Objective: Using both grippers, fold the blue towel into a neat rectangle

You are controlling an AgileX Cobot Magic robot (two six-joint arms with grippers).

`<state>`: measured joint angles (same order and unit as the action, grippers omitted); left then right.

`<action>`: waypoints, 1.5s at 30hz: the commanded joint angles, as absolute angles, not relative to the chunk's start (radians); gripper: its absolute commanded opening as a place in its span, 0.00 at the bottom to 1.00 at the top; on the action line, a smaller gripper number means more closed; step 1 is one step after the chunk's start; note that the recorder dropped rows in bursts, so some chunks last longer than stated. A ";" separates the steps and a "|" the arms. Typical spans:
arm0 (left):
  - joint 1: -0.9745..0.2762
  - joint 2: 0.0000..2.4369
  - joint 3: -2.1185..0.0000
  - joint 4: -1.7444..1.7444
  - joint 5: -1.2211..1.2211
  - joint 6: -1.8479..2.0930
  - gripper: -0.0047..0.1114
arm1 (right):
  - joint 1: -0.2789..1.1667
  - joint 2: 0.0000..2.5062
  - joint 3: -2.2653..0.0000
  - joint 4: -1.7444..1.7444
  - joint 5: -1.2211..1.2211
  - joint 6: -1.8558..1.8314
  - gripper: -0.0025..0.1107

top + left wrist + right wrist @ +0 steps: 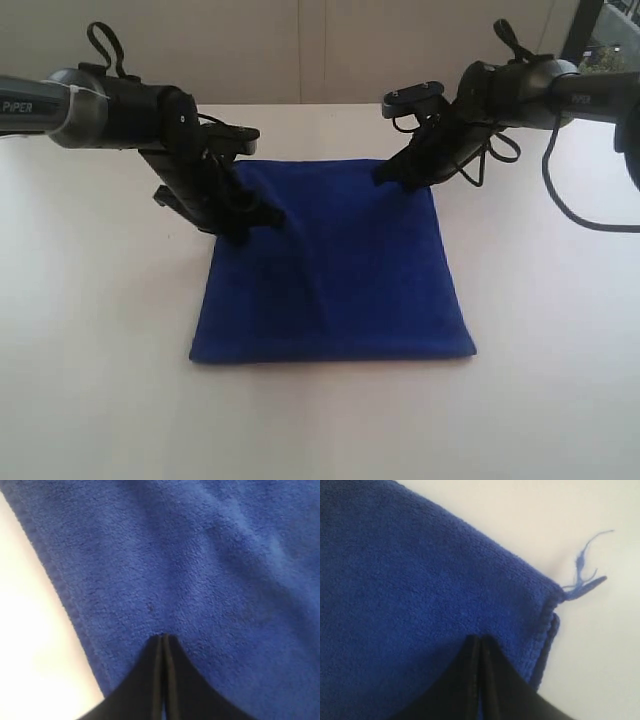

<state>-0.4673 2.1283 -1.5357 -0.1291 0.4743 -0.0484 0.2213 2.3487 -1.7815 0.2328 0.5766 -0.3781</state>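
- While the blue towel is lying flat on the white worktop, both arms are reaching down to it, one at its left border and one at its far right corner.
- The towel is sitting in the middle of the worktop and is showing a nearly square shape, with its near edge straight.
- The left hand is nearly closed: its two black fingers are close to each other, with only a thin line between them.
- Its tips are touching the towel surface just inside the left border of the cloth, well down from the far left corner. Whether some cloth is being pinched between them, I cannot tell.
- The right hand is fully closed, and its fingers are meeting.
- Its tips are touching the towel just beside the far right corner, and here too I cannot tell if any cloth is being held between them.
- At that corner the towel is showing two layers, one lying on the other, and a loose thread is sticking out from the corner over the worktop.
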 commanded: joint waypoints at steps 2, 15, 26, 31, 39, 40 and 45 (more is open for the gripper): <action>-0.466 2.140 -1.524 -0.071 0.568 -0.045 0.04 | 0.219 2.347 -1.783 0.211 0.583 -0.370 0.02; -0.466 2.057 -1.526 -0.055 0.482 -0.045 0.04 | 0.219 2.234 -1.784 0.211 0.594 -0.336 0.02; -0.466 1.834 -1.526 -0.042 0.696 0.109 0.04 | 0.219 1.998 -1.723 0.205 0.881 -0.333 0.02; -0.466 1.767 -1.467 -0.050 0.922 0.189 0.04 | 0.221 1.819 -1.523 0.205 1.000 -0.321 0.02; -0.466 1.638 -1.219 -0.239 0.891 0.492 0.04 | 0.221 1.593 -1.186 0.211 0.990 -0.476 0.02; -0.468 1.622 -1.192 -0.278 0.878 0.554 0.04 | 0.221 1.575 -1.157 0.214 0.980 -0.504 0.02; -0.470 1.590 -1.103 -0.395 0.857 0.771 0.04 | 0.246 1.537 -1.051 0.249 0.930 -0.755 0.02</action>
